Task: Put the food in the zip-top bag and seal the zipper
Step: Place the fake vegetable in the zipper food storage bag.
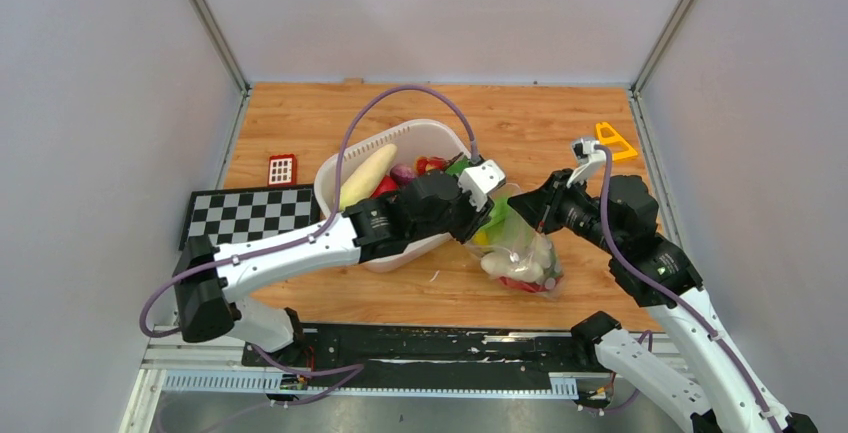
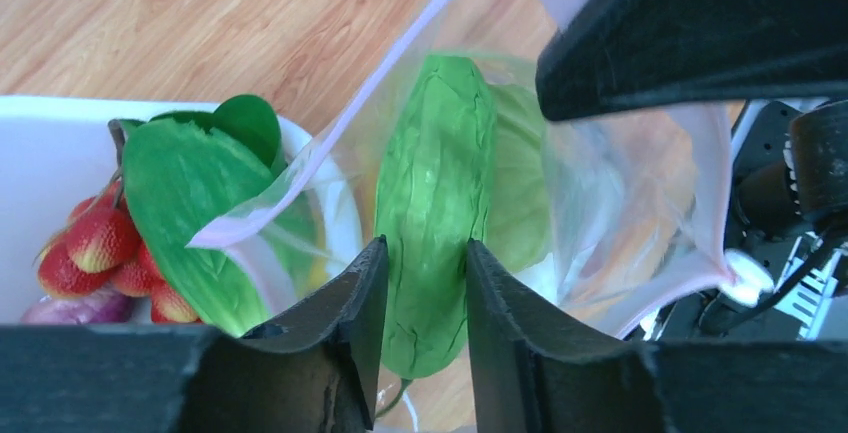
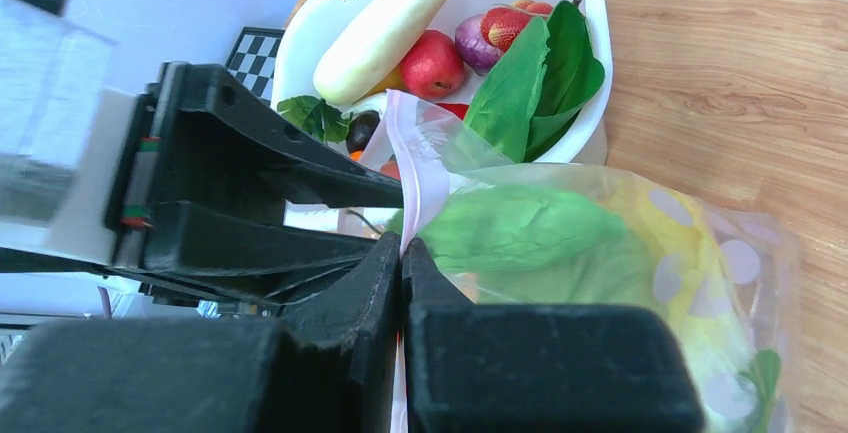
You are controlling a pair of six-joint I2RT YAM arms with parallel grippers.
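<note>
Left gripper (image 2: 427,253) pinches the green leaf (image 2: 435,143), its tip inside the zip-top bag (image 2: 620,183) just ahead. Right gripper (image 3: 402,248) clamps the zipper (image 3: 412,168). Recommend inserting deeper before release.

The table (image 1: 540,123) bears a white tub (image 1: 415,126), the zip-top bag (image 1: 525,253), a checkerboard (image 1: 250,213), a red tile (image 1: 282,169) and an orange triangle (image 1: 613,140).

You have bright, even light in all three views, with only soft shadows on the wooden table (image 1: 300,123). In your left wrist view the green leaf (image 2: 430,203) reads sharp. In the right wrist view the right gripper (image 3: 402,253) at bottom centre is softly blurred, the upper left is smeared, and the zip-top bag (image 3: 700,253) looks hazy with pale glare.
</note>
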